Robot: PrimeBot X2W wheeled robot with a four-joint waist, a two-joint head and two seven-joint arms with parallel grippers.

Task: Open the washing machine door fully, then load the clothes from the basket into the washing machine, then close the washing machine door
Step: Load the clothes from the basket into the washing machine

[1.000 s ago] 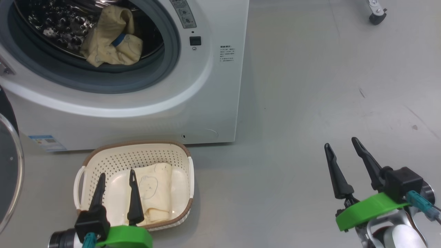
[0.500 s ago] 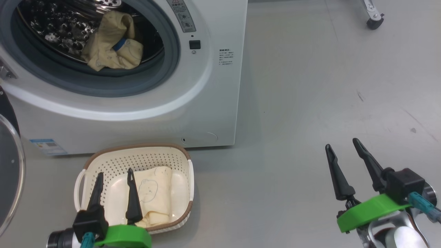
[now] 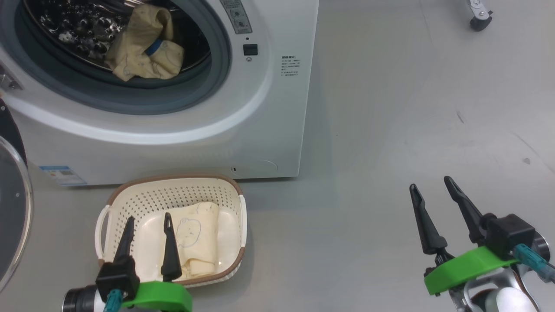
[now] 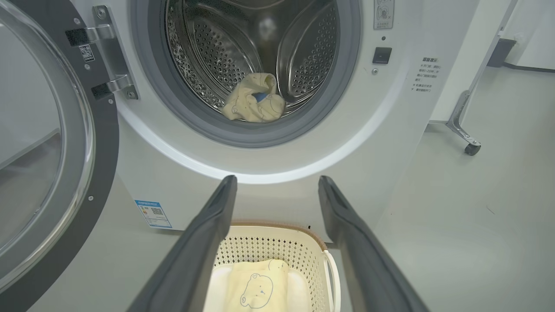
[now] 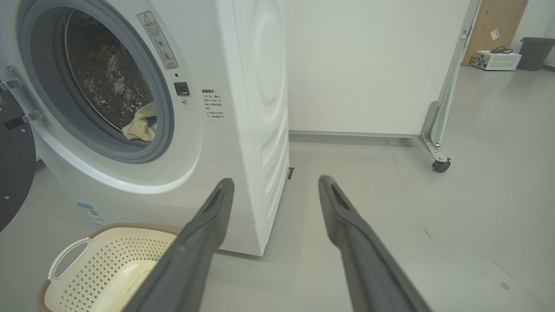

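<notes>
- Head view: white washing machine (image 3: 243,130); washing machine door (image 3: 13,208) swung open at the left edge.
- One crumpled garment (image 3: 145,47), cream, lying at the drum's front lip.
- One basket (image 3: 173,178) on the floor (image 3: 390,130) just before the machine; folded garment (image 3: 197,236) inside, bear drawing uppermost.
- The left gripper (image 3: 148,216) over the basket's near side, jaws apart, holding nothing; right gripper (image 3: 429,182) over bare floor, well apart from the basket, jaws apart, holding nothing.
- Left wrist view: fingers frame the basket's far rim; folded garment low between them; crumpled garment in the steel drum beyond; door hinged at left.
- Right wrist view: fingers spread, pointing past the machine's corner; basket at lower left; caster (image 5: 441,166) on a metal leg at right.
</notes>
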